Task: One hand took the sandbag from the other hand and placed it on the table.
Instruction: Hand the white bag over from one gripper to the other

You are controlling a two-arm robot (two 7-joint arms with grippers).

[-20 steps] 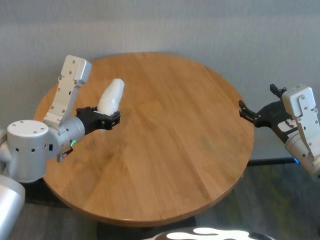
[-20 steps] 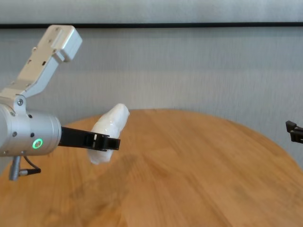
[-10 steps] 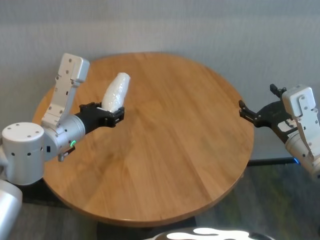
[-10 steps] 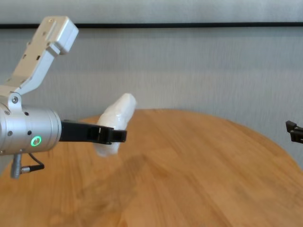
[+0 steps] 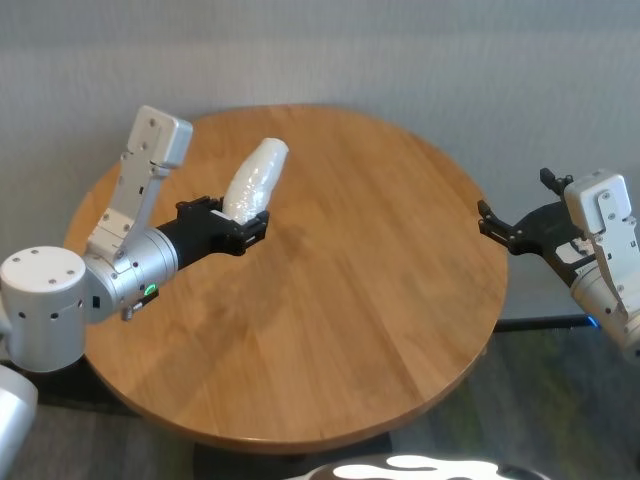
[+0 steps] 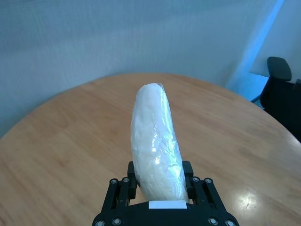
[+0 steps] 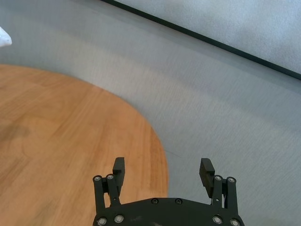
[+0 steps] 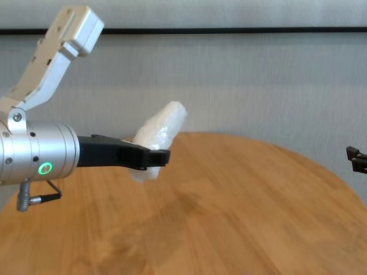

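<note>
None of the passing had happened yet, as far as could be judged. The long all-black left gripper with the green ring light (image 5: pixel 238 228) was squeezed shut on the lower end of the small white lumpy sandbag in crinkly clear film (image 5: pixel 254 179), and held it up in the air over the left part of the big round table of light orange-brown wood (image 5: pixel 400 300). The black right gripper on the blue-lit wrist (image 5: pixel 497 228) hung just off the table's right edge, well apart from the bag, with its two fingers wide open and nothing in them. The hand-over and the putting down were both left to do. The bag's bottom end stuck out below the left fingers.
</note>
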